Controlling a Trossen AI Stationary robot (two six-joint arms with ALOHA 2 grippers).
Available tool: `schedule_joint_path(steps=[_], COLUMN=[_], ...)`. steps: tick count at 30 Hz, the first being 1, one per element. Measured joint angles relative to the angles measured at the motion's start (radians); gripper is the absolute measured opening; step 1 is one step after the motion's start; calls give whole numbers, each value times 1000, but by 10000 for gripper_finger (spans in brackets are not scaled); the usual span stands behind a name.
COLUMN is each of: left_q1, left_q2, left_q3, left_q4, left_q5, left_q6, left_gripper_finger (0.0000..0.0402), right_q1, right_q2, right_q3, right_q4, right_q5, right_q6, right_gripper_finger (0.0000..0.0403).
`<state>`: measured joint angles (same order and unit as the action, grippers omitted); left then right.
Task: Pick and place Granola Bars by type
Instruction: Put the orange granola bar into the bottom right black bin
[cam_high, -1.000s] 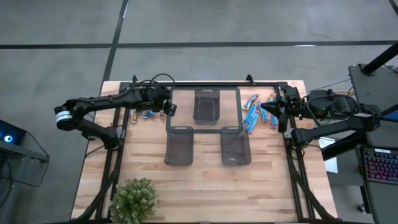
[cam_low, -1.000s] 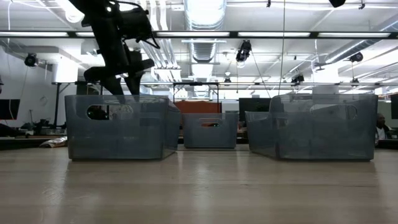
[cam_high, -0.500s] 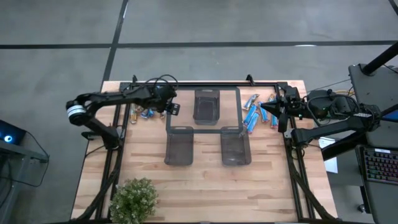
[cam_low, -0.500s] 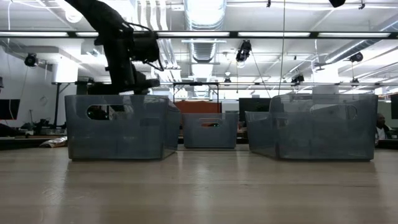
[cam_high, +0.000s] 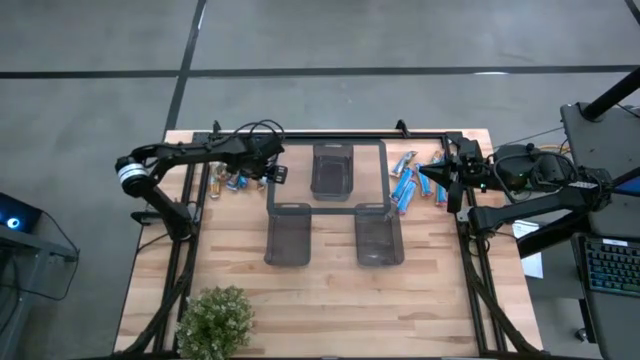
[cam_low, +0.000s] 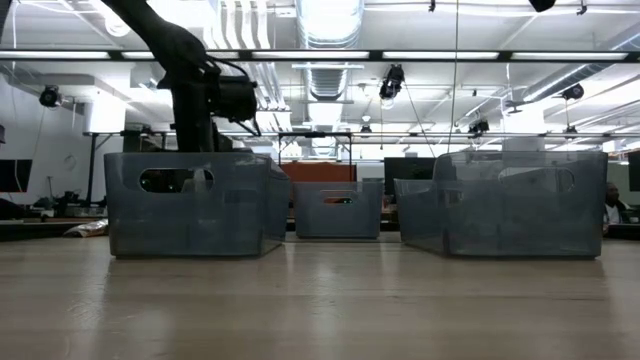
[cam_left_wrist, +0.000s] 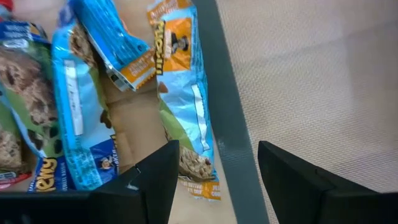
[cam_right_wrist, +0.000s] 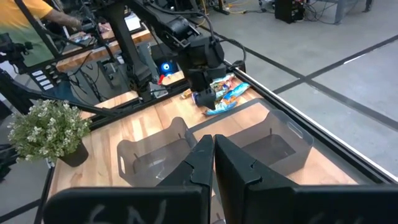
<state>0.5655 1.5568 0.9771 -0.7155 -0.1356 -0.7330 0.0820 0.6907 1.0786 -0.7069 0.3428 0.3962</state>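
At upper left of the high view, we note the left tool half open and empty over the granola bars on the counter. Risk: overlapping wrappers, two lifted together. Right tool shut, empty, parked.

Big robot lab or workshop, bare pipes and ducts up on the ceiling, long strip lights, grey concrete floor, desks with screens (far off) behind the wooden table
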Motion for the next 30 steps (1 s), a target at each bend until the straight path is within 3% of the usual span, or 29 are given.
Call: schedule_joint_path(steps=[19,30], left_q1=[23,30], left_q2=[-62,-62], left_q3=[-3,-94], left_q4=[-7,90], left_q5=[-22,-22], left_q6=[14,-5], left_gripper_finger=[202,202], right_q1=[0,0], right_q2=[0,0], right_q3=[0,0], right_q4=[0,0], right_q5=[0,0], right_q6=[-6,-5], right_gripper_finger=[8,8])
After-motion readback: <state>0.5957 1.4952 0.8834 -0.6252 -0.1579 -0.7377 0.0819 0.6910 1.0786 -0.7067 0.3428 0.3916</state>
